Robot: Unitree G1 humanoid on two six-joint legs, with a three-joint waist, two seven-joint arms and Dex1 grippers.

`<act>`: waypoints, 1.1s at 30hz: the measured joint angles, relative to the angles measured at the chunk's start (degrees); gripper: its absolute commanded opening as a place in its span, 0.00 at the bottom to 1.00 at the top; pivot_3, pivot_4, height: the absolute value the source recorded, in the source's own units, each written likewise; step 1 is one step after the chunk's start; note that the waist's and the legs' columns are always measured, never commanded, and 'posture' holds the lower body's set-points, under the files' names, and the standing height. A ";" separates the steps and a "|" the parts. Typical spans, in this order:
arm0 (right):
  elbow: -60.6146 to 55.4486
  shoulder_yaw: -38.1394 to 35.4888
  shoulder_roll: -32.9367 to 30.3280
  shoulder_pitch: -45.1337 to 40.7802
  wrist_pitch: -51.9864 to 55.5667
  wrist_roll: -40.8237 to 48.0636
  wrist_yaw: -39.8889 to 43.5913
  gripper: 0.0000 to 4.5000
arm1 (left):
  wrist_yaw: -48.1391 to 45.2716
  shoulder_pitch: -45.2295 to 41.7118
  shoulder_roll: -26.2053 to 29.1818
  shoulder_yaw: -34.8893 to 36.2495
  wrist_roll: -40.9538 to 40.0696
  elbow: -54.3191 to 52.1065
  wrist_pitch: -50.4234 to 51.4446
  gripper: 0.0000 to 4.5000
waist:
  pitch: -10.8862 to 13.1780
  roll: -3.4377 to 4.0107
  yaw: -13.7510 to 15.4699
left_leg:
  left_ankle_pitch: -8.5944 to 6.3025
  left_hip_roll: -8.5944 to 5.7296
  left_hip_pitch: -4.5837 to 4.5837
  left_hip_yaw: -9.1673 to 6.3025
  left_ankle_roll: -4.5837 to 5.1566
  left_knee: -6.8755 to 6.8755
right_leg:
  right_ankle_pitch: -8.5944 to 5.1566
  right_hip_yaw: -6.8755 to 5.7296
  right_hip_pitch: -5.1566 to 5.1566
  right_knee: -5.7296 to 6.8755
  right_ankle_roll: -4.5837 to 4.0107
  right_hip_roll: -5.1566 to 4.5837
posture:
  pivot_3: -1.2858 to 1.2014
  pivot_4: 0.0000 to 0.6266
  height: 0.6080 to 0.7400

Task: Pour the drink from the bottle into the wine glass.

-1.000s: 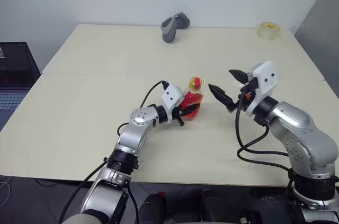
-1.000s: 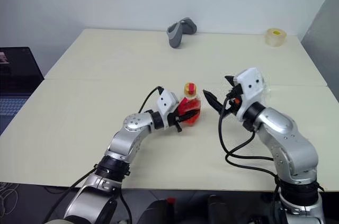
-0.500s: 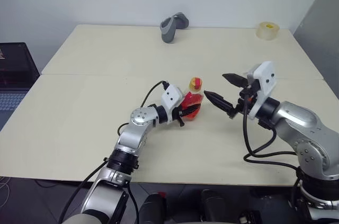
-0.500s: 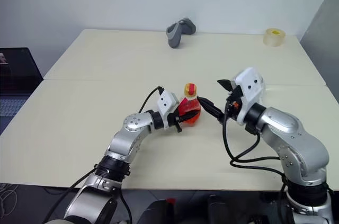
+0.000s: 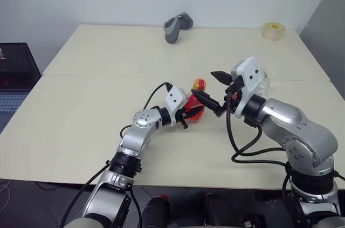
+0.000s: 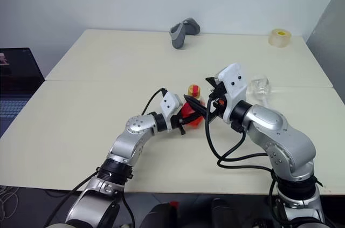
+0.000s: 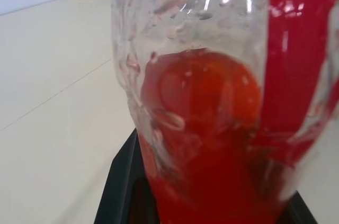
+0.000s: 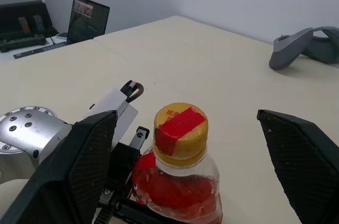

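— Since the earlier frame, what has shifted?
— Only the right gripper: it has swung in toward the robot's left and now has one black finger on either side of the bottle's yellow cap, touching neither. Its fingers are spread wide.

— Going left to right, what is on view?
— One open laptop stands off the table's left edge. Then comes the cream table, one surface with a seam across it. The left gripper has kept its place near the middle, pinching the bottle low on its rounded body and holding it upright.

— Where is the drink?
— Inside that one bottle: the red-orange drink fills the lower part, and the clear wall above it is streaked. A red sticker sits on the cap.

— And further right?
— One grey curved gadget lies at the far edge, behind the bottle. One wine glass shows just beyond the right gripper's white housing, partly hidden by it; whether it is upright I cannot tell. One roll of tape sits at the far right corner, well apart from everything else.
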 measured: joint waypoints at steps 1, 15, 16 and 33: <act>0.14 0.02 0.10 -0.04 0.20 -0.02 -0.04 1.00 | 0.01 0.00 0.00 0.00 0.00 0.00 0.00 0.24 | 0.00 0.00 0.00 | 0.00 0.00 0.00 0.00 0.00 0.00 | 0.00 0.00 0.00 0.00 0.00 0.00 | 0.52 0.24 1.00; 1.41 2.13 0.80 -0.75 0.22 -0.88 -0.24 0.32 | 0.01 0.05 0.03 0.00 0.01 0.00 -0.10 0.24 | 0.00 0.00 0.00 | 0.00 0.00 0.00 0.00 0.00 0.00 | 0.00 0.00 0.00 0.00 0.00 0.00 | 0.52 0.24 1.00; 1.41 2.20 0.82 -0.80 0.16 -1.17 -0.13 0.26 | 0.01 0.06 0.02 0.00 0.03 0.00 -0.10 0.24 | 0.00 0.00 0.00 | 0.00 0.00 0.00 0.00 0.00 0.00 | 0.00 0.01 0.00 0.00 0.00 0.00 | 0.52 0.24 1.00; 3.22 -5.74 10.95 1.75 2.22 7.94 -1.37 0.20 | -0.03 0.36 0.01 0.36 0.08 -0.01 -0.47 0.23 | 0.00 0.00 -0.02 | 0.00 0.01 0.00 0.00 0.00 -0.01 | 0.00 0.01 -0.01 0.01 0.00 -0.01 | 0.52 0.24 1.00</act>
